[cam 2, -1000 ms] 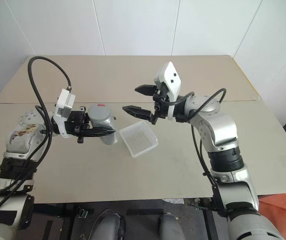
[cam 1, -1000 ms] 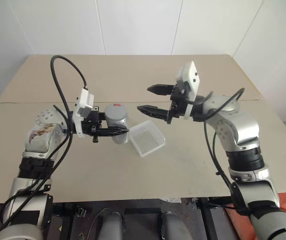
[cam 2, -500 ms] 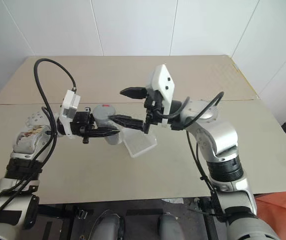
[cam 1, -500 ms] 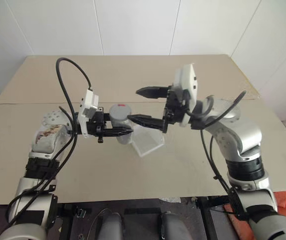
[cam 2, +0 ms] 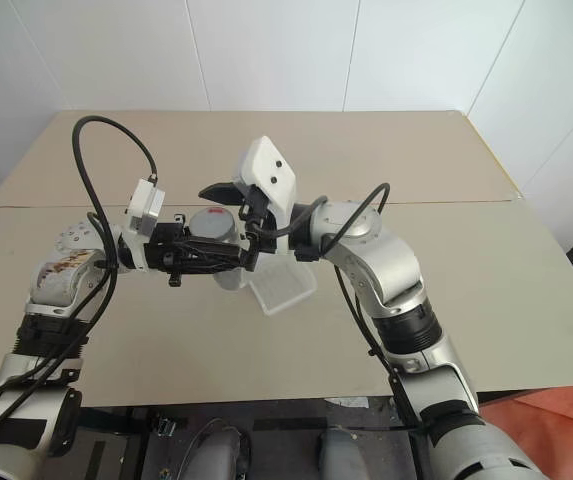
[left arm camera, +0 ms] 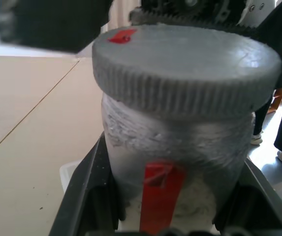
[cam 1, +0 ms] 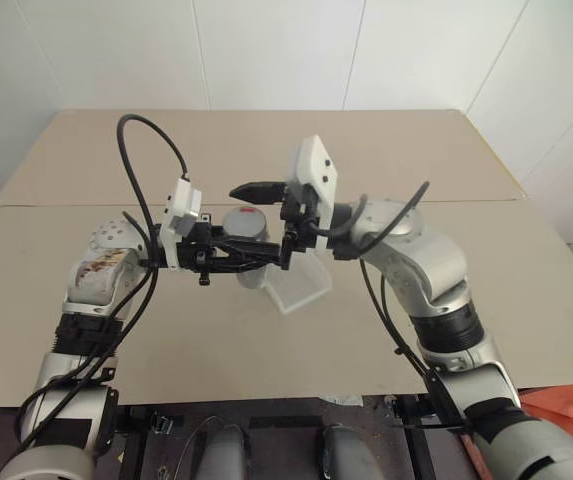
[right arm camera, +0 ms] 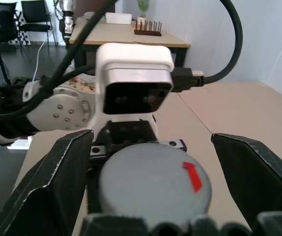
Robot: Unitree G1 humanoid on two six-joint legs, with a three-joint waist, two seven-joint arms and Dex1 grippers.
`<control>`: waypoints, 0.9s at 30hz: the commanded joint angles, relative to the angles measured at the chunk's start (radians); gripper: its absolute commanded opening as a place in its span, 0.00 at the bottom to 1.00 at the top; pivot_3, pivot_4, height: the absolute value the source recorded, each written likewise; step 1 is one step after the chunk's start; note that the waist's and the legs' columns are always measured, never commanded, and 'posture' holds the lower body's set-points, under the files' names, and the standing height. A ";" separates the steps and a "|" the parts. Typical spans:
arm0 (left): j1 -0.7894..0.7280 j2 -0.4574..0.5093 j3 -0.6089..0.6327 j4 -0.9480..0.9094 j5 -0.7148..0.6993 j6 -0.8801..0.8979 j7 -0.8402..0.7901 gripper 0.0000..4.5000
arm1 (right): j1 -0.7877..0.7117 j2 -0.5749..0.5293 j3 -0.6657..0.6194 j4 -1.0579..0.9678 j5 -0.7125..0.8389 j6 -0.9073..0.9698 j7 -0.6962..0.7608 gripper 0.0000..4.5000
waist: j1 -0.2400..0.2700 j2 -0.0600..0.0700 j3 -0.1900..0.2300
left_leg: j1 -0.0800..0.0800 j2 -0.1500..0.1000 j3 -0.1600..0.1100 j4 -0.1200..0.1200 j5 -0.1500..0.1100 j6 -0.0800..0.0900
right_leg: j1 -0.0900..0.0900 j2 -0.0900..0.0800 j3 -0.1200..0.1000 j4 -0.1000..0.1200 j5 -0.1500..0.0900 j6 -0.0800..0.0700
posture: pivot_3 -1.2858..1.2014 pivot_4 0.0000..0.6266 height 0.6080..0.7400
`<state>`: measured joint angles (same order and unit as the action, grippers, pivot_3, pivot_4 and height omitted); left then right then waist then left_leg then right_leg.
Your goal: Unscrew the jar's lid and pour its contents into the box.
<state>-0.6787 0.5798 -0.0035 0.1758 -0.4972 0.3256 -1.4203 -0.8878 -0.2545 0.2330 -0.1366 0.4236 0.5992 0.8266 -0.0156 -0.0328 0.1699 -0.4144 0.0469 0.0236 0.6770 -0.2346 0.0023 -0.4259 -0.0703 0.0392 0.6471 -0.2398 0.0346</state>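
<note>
Plain white walls behind, and a beige desk with a seam across it, pretty bare otherwise. So the left hand is clamped on the jar, holding it upright above the desk with its fingers pinching the body below the cap. What matters here: the lid sits right between the right hand's two black fingers, which are spread wide on either side and not touching it as far as I can see. Jar's long axis runs vertical, lid facing up, so I'd guess the right hand just needs to close and twist. Lid is matte grey with a ribbed edge and a red mark; the jar wall looks cloudy with a red-marked label. Translucent ribbed box rests on the desk just below and beside both hands
</note>
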 commanded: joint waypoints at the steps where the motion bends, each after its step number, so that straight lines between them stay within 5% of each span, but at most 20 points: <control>1: -0.018 0.008 0.011 -0.023 -0.010 -0.014 -0.004 0.42 | -0.033 0.011 -0.008 0.014 -0.008 -0.043 0.013 0.99 | 0.000 0.000 0.000 | 0.000 0.000 0.000 0.000 0.000 0.000 | 0.000 0.000 0.000 0.000 0.000 0.000 | 0.52 0.24 1.00; 27: 0.014 0.053 0.019 -0.056 -0.034 0.000 -0.018 0.42 | 0.060 -0.140 -0.094 -0.037 0.026 -0.037 0.069 0.99 | 0.001 0.000 0.000 | 0.000 0.000 0.000 0.000 0.000 0.000 | 0.000 0.000 0.000 0.000 0.000 0.000 | 0.52 0.24 1.00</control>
<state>-0.6591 0.6247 0.0037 0.1658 -0.5106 0.3324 -1.4197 -0.8209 -0.3845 0.1790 -0.1382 0.4416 0.5670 0.9119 -0.0148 -0.0328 0.1700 -0.4145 0.0468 0.0236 0.6770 -0.2346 0.0023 -0.4258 -0.0706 0.0392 0.6469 -0.2399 0.0347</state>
